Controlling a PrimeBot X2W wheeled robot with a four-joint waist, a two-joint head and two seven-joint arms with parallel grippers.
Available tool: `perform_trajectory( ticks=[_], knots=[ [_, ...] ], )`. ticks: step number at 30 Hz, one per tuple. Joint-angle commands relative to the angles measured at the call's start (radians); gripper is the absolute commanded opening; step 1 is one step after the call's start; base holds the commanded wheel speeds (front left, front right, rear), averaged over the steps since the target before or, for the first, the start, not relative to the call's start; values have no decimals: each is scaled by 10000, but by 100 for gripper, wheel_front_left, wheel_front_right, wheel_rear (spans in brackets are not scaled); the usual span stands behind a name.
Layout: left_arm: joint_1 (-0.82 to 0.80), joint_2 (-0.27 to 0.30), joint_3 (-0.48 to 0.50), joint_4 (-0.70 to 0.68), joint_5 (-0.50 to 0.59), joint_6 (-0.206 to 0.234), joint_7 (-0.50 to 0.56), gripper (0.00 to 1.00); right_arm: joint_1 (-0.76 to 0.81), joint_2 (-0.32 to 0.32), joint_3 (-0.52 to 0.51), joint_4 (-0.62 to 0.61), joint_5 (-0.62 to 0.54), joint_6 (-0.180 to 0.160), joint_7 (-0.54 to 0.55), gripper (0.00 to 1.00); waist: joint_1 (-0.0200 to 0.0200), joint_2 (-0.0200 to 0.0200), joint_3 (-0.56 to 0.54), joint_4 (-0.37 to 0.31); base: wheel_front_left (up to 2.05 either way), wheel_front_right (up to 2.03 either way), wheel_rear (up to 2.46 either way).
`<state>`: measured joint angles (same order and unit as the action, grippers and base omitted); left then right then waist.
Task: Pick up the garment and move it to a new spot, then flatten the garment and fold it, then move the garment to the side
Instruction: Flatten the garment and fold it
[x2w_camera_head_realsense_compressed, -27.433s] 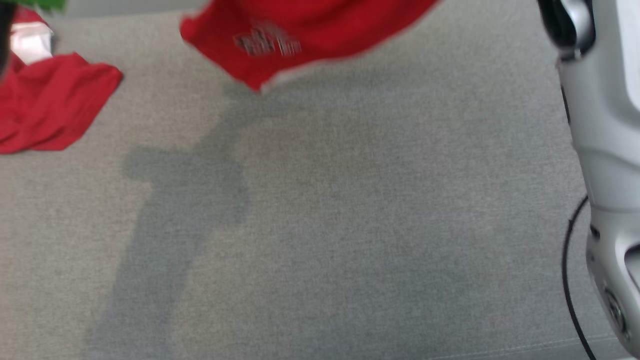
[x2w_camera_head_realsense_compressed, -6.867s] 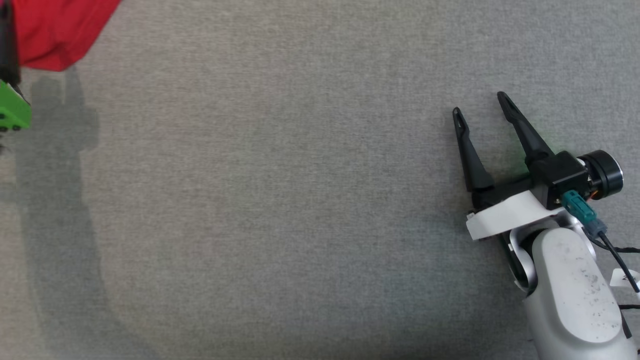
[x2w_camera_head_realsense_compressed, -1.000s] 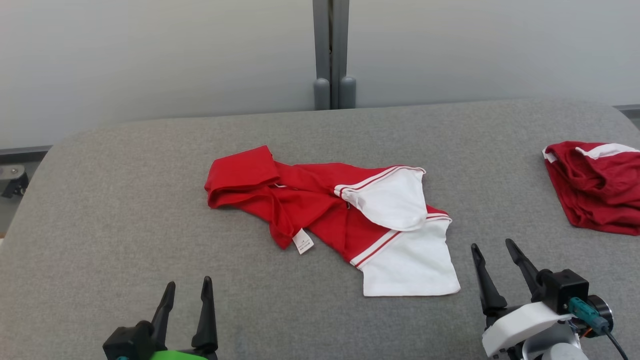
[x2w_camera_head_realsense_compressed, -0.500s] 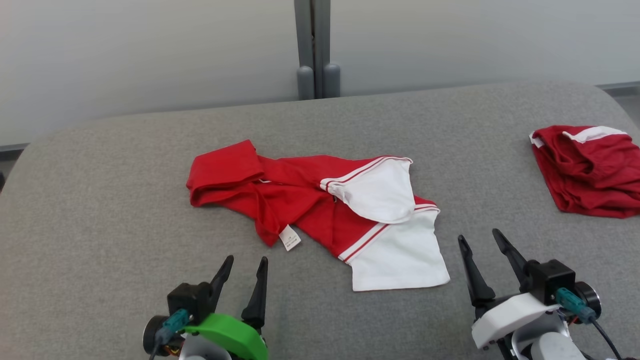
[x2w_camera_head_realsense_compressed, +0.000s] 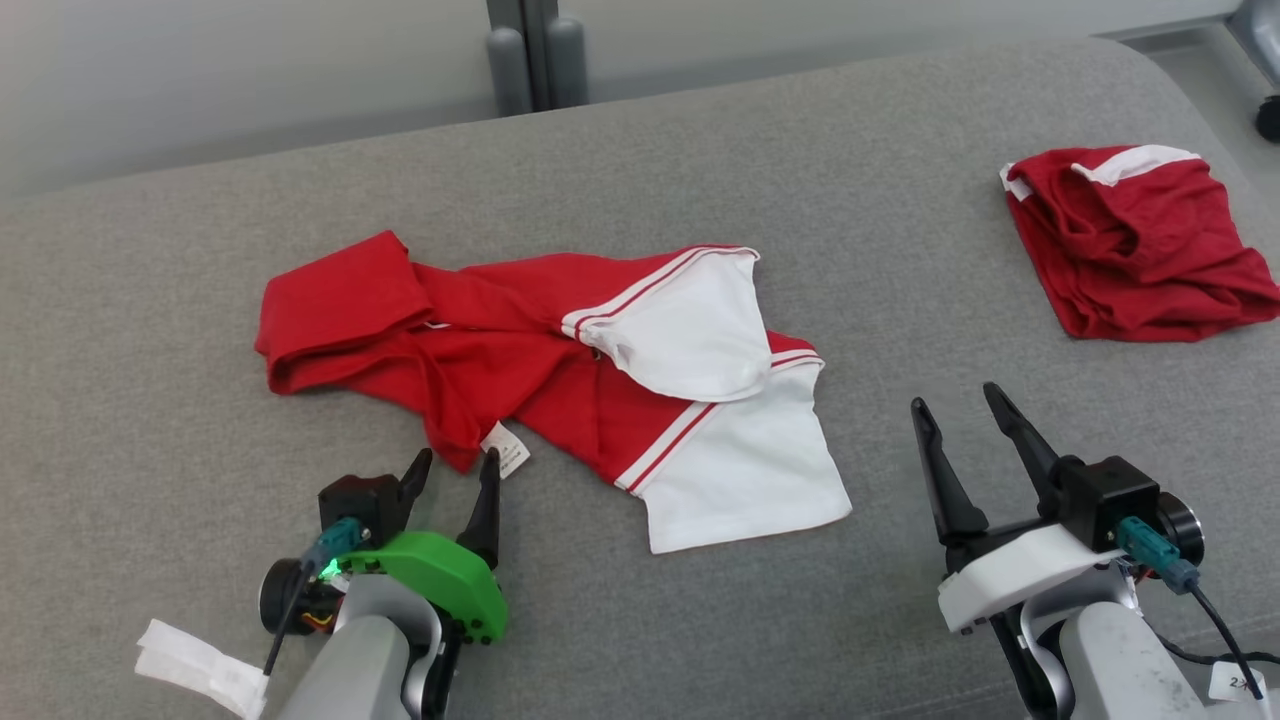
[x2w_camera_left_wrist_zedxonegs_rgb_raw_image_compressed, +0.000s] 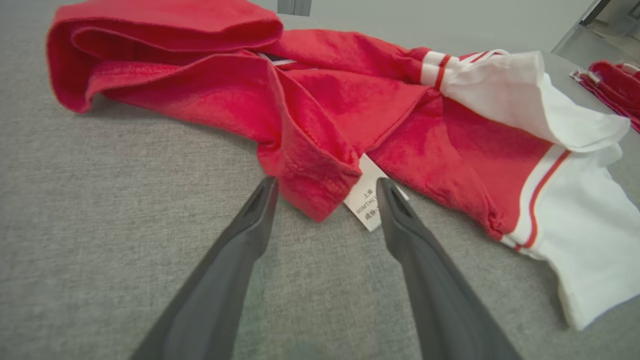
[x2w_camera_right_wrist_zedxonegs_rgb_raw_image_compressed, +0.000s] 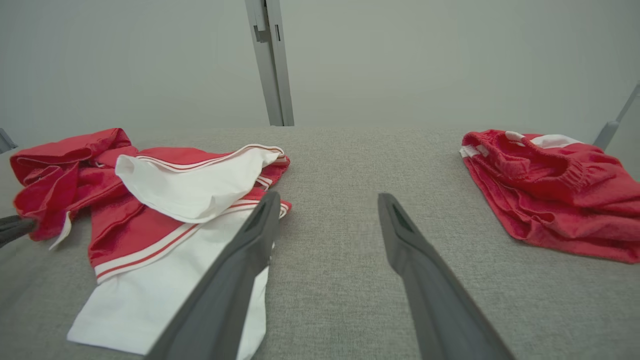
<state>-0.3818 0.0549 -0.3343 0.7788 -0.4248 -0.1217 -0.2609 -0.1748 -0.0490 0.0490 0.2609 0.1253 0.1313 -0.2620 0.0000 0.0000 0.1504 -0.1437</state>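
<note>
The garment (x2w_camera_head_realsense_compressed: 520, 340), red with white panels and red stripes, lies crumpled in the middle of the grey padded table (x2w_camera_head_realsense_compressed: 800, 620). My left gripper (x2w_camera_head_realsense_compressed: 455, 462) stands open right at its near red corner, where a white label (x2w_camera_head_realsense_compressed: 506, 449) sticks out. In the left wrist view that red corner (x2w_camera_left_wrist_zedxonegs_rgb_raw_image_compressed: 320, 195) and the label (x2w_camera_left_wrist_zedxonegs_rgb_raw_image_compressed: 367, 200) sit between the tips of my left gripper (x2w_camera_left_wrist_zedxonegs_rgb_raw_image_compressed: 326, 184), without being pinched. My right gripper (x2w_camera_head_realsense_compressed: 955, 400) is open over bare table, right of the garment's white panel (x2w_camera_head_realsense_compressed: 745, 480). In the right wrist view my right gripper (x2w_camera_right_wrist_zedxonegs_rgb_raw_image_compressed: 328, 197) is beside the garment (x2w_camera_right_wrist_zedxonegs_rgb_raw_image_compressed: 190, 185).
Another red garment (x2w_camera_head_realsense_compressed: 1130, 240) with a white trim lies bunched at the table's far right, also seen as a red heap (x2w_camera_right_wrist_zedxonegs_rgb_raw_image_compressed: 545, 190) in the right wrist view. A grey post (x2w_camera_head_realsense_compressed: 530, 50) stands behind the table against a pale wall.
The head camera has tipped down and shifted, so the whole picture moved. My left gripper has come forward to the garment's near red corner by the label. The right gripper has come down and opened.
</note>
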Motion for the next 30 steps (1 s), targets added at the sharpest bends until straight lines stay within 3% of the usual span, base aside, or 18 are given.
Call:
perform_trajectory(
  ticks=[1,12,15,17,19,22,24,30],
  knots=[
    [-253,31,64,73,-7,68,-46,100,-94,-30,-22,-45,49,-12,-40,100,0,0,426,-409,0,0,0],
    [-387,17,1142,-204,352,783,-45,100,-206,-31,-224,-195,70,-13,-40,100,0,0,542,-287,0,0,0],
    [-418,18,1297,-67,438,808,-44,100,-222,-31,-229,-226,87,-13,-40,100,0,0,580,-216,0,0,0],
    [-511,19,1331,120,525,783,-44,92,-222,-31,-225,-233,74,-13,-40,100,0,0,605,-174,0,0,0],
    [-631,13,1373,268,579,779,-46,77,-236,-33,-218,-238,58,-13,-39,100,0,0,635,-148,0,0,0],
    [-706,1,1470,454,602,734,-45,24,-271,-31,-225,-258,45,-13,-40,100,0,0,665,-120,0,0,0],
    [-769,-6,1561,365,585,678,-45,0,-291,-31,-230,-301,28,-13,-39,100,0,0,673,-98,0,0,0],
    [-228,-16,2125,-636,302,435,-45,0,-161,-31,-402,-273,-48,-13,-37,100,0,0,509,103,0,0,0]
  ],
)
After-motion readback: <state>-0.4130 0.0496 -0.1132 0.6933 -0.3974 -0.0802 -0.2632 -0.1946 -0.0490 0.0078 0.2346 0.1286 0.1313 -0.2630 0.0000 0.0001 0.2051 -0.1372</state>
